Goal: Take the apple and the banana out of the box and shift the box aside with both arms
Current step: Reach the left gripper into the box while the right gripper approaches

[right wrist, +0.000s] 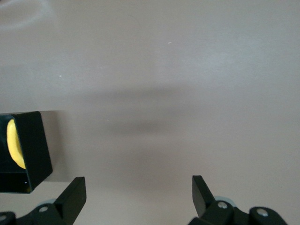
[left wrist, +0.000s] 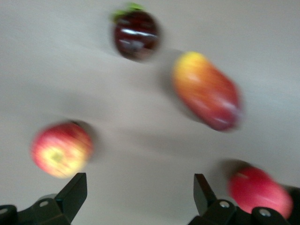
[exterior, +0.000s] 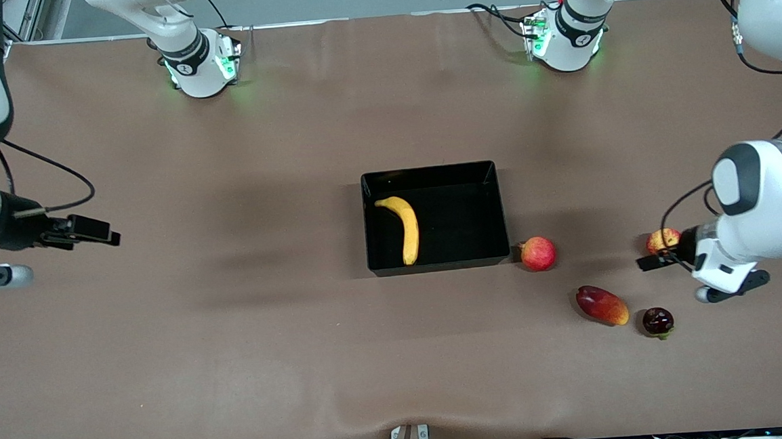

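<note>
Right gripper (exterior: 110, 238) waits over bare bench w/ jaws apart, holding nothing. Banana (exterior: 403, 227) lies in the box (exterior: 438, 265) at mid-bench. We'd worry it rolls if pinched near the tip (curved, slick). Left gripper (exterior: 648, 263), jaws apart, hangs beside the apple (exterior: 662, 238) on the bench; a careless swing could nudge it.

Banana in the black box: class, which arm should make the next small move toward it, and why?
Probably the right gripper should travel from the table's right-arm end to above the banana. The banana is alone in the box, while the apple already lies on the table beside the open left gripper. The right gripper is open and holds nothing.
</note>
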You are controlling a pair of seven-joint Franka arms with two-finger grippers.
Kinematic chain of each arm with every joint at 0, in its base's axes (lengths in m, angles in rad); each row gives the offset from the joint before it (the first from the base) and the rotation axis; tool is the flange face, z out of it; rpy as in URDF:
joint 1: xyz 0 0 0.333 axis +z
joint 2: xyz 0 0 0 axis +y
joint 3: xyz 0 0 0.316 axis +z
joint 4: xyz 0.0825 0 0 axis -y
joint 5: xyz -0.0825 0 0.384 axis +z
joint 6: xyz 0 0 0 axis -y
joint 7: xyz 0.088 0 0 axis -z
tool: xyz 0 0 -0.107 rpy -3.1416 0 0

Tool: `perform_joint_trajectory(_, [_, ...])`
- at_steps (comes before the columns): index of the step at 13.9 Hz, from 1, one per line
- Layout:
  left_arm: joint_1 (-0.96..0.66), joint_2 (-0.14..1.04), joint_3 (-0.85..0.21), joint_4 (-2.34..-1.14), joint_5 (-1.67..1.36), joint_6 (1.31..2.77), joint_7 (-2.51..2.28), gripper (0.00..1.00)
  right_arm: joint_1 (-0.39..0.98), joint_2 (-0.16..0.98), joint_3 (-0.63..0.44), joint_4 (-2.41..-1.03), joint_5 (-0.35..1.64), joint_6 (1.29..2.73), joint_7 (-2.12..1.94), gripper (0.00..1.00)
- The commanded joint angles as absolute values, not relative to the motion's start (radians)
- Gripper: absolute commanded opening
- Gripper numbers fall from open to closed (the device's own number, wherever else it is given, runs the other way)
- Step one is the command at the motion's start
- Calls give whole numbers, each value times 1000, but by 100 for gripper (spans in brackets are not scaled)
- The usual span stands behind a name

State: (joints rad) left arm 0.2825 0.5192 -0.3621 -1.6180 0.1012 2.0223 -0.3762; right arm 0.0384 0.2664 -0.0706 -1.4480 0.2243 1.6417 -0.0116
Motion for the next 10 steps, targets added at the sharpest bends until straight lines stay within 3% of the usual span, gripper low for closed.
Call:
perform_joint_trajectory(1, [284,497,-483,-1643,117,2008,-481,100,38,268,-69,-1425,250,1634,-17,100])
perform_joint_trajectory(4, [247,503,-580,-1640,126,2013,-526,100,26,265,-71,-1425,252,1621,-18,100])
perform_joint_trajectory(7, [108,502,-578,-1641,156,2020,-642,100,47,265,-66,-1427,250,1612,-20,100])
perform_joint_trajectory(10, [-23,567,-578,-1646,213,2112,-828,100,87,261,-60,-1425,244,1496,-20,100])
